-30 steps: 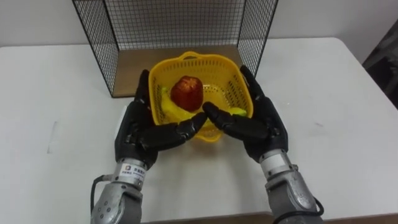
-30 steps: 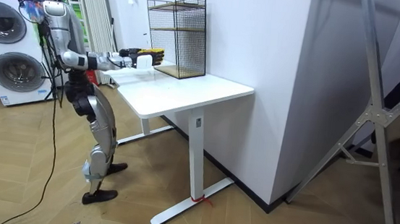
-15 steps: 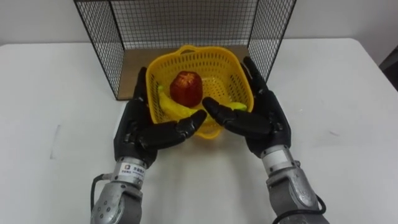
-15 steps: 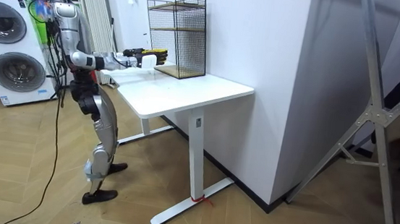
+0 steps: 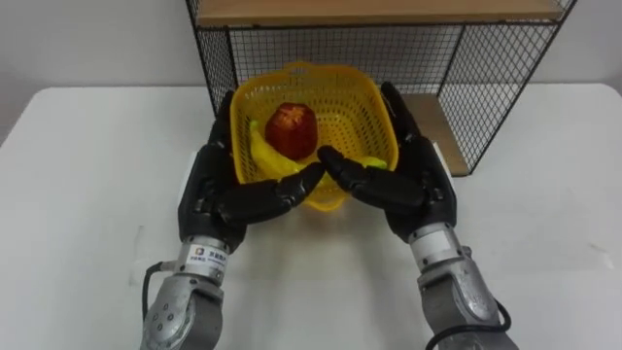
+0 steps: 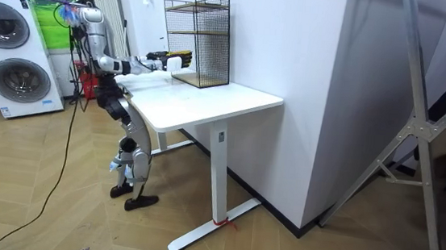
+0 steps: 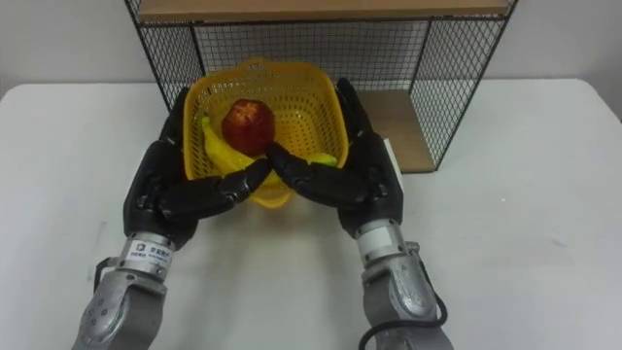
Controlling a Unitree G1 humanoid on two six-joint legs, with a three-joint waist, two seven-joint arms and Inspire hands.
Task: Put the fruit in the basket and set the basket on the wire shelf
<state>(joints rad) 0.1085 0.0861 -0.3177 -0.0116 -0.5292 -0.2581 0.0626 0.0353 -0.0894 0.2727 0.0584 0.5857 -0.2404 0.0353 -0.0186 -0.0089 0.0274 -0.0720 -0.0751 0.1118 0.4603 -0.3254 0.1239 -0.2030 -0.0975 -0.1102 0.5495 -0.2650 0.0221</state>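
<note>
Flat left hand (image 5: 219,194) and right hand (image 5: 418,185) press the basket (image 5: 342,105) (apple (image 5: 292,129), banana (image 5: 267,161) inside).

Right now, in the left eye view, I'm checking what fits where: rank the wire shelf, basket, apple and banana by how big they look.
1. The wire shelf, though the frame cuts it off.
2. The basket.
3. The apple and banana, left unranked because the banana is partly hidden.

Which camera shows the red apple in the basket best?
The left eye view: the apple lies plainly in the yellow basket beside a banana, between the left hand and right hand. The right eye view shows the same. In the room view it is too small to tell.
</note>
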